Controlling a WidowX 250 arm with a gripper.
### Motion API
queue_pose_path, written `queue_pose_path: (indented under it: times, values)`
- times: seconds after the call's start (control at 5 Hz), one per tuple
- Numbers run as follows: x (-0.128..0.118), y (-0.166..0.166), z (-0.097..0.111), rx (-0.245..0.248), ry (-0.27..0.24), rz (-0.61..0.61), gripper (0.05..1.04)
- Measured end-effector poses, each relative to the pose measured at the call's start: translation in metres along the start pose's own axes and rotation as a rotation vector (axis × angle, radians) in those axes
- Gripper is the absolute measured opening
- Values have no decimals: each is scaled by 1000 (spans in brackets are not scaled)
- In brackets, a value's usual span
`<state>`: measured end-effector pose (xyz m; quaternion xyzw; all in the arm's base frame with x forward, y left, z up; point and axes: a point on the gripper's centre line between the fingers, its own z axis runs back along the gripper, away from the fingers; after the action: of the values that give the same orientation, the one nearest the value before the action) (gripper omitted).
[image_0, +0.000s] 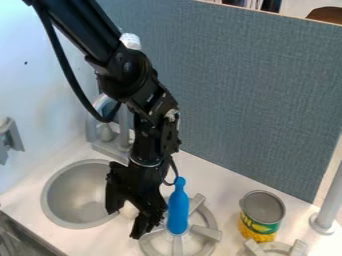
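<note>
The gripper (125, 224) hangs over the sink's right rim, its two fingers standing apart and pointing down. A small pale, whitish thing (129, 210) shows in the gap between them; whether they touch it cannot be made out. Just right of the gripper, a blue bottle-shaped object (178, 207) is on the grey stove burner (208, 234), narrow end up. Farther right stands a yellow and green can (258, 226) with an open grey top.
A round grey sink (56, 200) is sunk into the white counter at the left, with a grey faucet (110, 137) behind it. A blue-grey panel (260, 95) rises along the back. Part of another burner (275, 246) and a grey post (328, 207) are at the right.
</note>
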<state>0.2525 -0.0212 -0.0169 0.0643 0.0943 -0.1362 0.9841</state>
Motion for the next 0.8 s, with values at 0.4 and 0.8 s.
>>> queue_pose_path:
  times: [0.4,0.8]
  values:
    - [-2,-15,-8,1,11,-84,1000]
    - [-4,-60,-1,47,-45,-272,1000]
